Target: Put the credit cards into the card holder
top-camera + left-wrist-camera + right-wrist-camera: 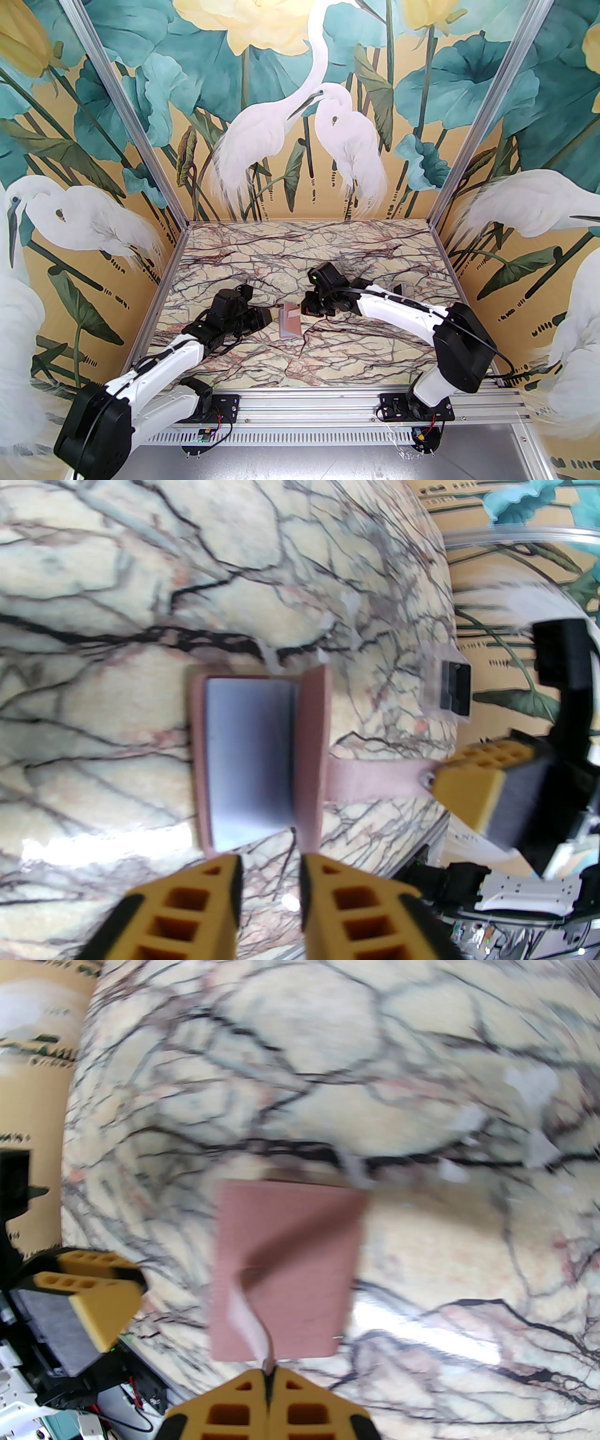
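- A small pink card holder (290, 321) lies open near the middle of a marble table (328, 361), with its grey-blue inside facing up.
- The right gripper (269, 1377), on the holder's right, has its jaws pressed together on the holder's closing tab (375, 780). One flap (314, 742) stands upright.
- The left gripper (270, 862), just left of the holder, has its jaws a narrow gap apart. Nothing is seen between them, and the tips are close to the holder's edge.

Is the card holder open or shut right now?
Open. On the card holder, the pink flap stands up off the base, baring the grey-blue inside; the right tool, shut on the closing tab, holds it up.
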